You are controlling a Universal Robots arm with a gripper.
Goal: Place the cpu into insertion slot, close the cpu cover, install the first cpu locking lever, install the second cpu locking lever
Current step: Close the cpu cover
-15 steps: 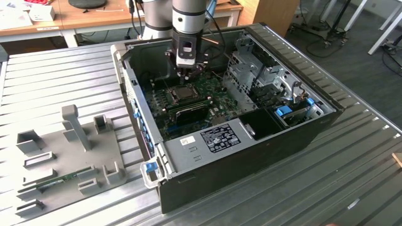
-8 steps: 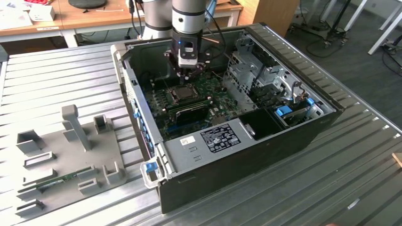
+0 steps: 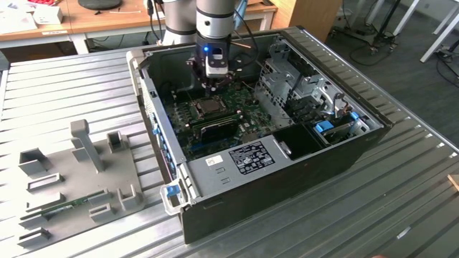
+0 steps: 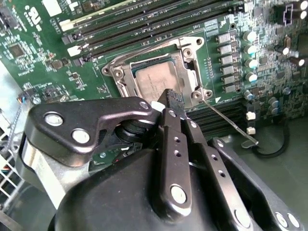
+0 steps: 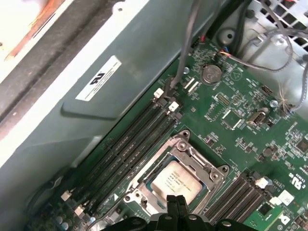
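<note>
**Clenched gripper (image 3: 213, 91) over the seated cpu (image 4: 154, 84) in the open computer case (image 3: 344, 156)**

In the exterior view the gripper hangs under the arm (image 3: 214, 21). The insertion slot (image 3: 198, 109) sits just beside its tips at 6 o'clock, on the green motherboard (image 3: 248, 105). In both wrist views the fingers (image 4: 171, 134) are pressed together with nothing seen between them. Their tips are close above one edge of the cpu cover (image 4: 121, 77), which lies folded down around the cpu. The cpu rests flat in the slot, grey top facing up at the gripper. It is near square, with edges parallel to the memory slots (image 3: 215, 122), which run about 8 to 2 o'clock in the exterior view. A thin wire lever (image 4: 228, 122) sticks out from a slot corner, slanting across neighbouring memory slots.
</note>
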